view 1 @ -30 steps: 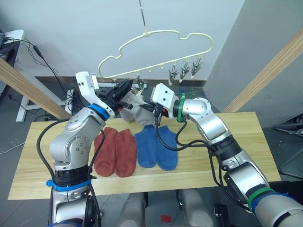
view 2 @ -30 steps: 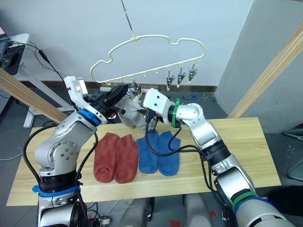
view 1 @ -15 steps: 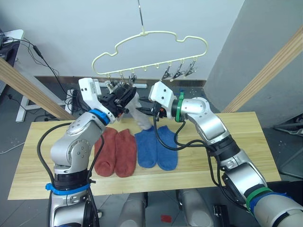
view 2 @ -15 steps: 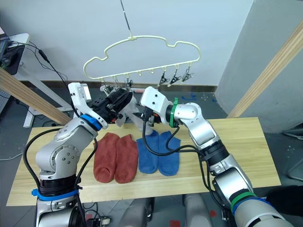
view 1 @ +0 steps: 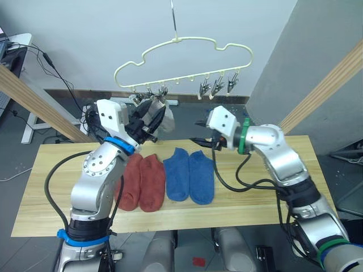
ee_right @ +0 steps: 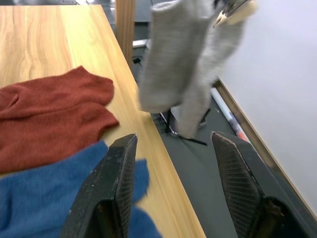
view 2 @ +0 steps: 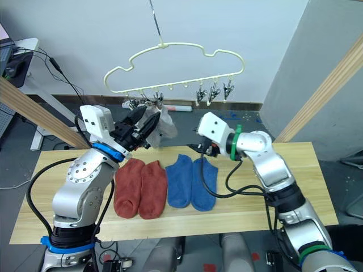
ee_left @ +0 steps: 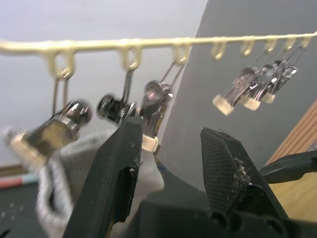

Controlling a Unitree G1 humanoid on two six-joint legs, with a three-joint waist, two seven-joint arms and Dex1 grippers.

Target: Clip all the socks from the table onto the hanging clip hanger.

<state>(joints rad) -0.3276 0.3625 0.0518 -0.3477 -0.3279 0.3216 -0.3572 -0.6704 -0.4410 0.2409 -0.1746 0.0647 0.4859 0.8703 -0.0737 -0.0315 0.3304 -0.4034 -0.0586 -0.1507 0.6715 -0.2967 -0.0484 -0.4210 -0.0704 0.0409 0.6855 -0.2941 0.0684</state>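
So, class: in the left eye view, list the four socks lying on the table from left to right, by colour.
Rust-red sock → second rust-red sock → blue sock → second blue sock, all flat on the table.

A white wall point(view 1: 85, 34) stands far, meeting a grey wall point(view 1: 317, 51) at right. Wooden poles point(view 1: 39, 105) slant at both sides. Dark floor point(view 1: 22, 147) carries cables point(view 1: 54, 68) at left.
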